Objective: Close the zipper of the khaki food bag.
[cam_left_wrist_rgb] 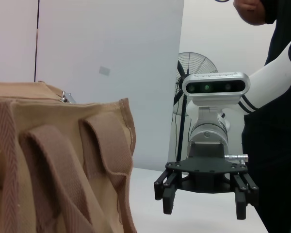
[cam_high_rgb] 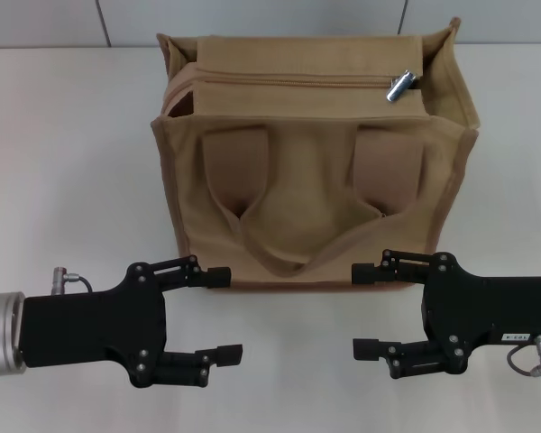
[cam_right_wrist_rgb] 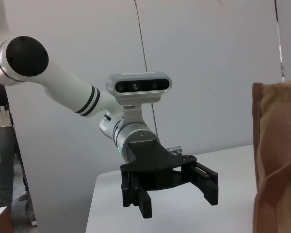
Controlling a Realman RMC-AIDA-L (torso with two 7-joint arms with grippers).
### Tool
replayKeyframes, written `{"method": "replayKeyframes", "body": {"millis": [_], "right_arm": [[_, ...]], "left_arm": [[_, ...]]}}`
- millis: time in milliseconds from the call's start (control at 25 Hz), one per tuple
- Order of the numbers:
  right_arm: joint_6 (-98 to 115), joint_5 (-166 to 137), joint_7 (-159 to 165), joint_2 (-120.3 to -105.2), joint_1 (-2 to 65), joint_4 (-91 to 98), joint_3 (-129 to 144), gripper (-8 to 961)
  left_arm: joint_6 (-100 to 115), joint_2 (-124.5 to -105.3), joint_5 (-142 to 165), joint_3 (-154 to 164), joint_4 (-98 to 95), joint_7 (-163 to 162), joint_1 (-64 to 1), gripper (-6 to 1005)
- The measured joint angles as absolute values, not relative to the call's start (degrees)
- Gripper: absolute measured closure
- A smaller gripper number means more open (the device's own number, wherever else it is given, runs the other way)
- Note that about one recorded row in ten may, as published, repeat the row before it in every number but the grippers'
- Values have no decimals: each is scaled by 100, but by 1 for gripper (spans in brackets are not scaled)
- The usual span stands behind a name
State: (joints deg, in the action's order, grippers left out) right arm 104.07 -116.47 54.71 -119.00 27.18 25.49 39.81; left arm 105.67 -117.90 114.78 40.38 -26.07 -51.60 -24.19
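Both wrist views crop the khaki food bag [cam_left_wrist_rgb: 63, 160] at their edges, and the zipper [cam_high_rgb: 307, 83] runs along the top with the pull tab at its right end.

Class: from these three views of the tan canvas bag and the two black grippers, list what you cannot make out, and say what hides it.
- Zipper teeth: meshed or apart cannot be told in the head view; too fine.
- Small silver pull tab: in the left wrist view, only a sliver clears the top edge.
- Tan canvas bag: its far side and inside are hidden by its own walls.
- Open left gripper and open right gripper: both arms are cut off by the head view's edges.
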Motion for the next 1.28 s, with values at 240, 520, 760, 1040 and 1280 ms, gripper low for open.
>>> {"method": "replayKeyframes", "body": {"millis": [240,520,760,1040,1280], "right_arm": [[10405,-11645,5468,-11900,2716,2549,3982,136],[10405,-11638,5467,-11901,2715,2548,3981,136],[10406,-11636,5466,-11900,2715,2549,3962,136],[10406,-11636,5467,-11900,2715,2549,3931,136],[10406,-11636,5467,-11900,2716,2549,3928,136]], "left_arm": [[10567,-11794,11485,4085,-2601,-5184,-2455,165],[10564,-11795,11487,4096,-2601,-5186,-2461,165],[10564,-11795,11487,4096,-2601,-5186,-2461,165],[10554,-11795,11487,4096,-2601,-5186,-2467,165],[10554,-11795,11487,4096,-2601,-5186,-2470,165]]}}
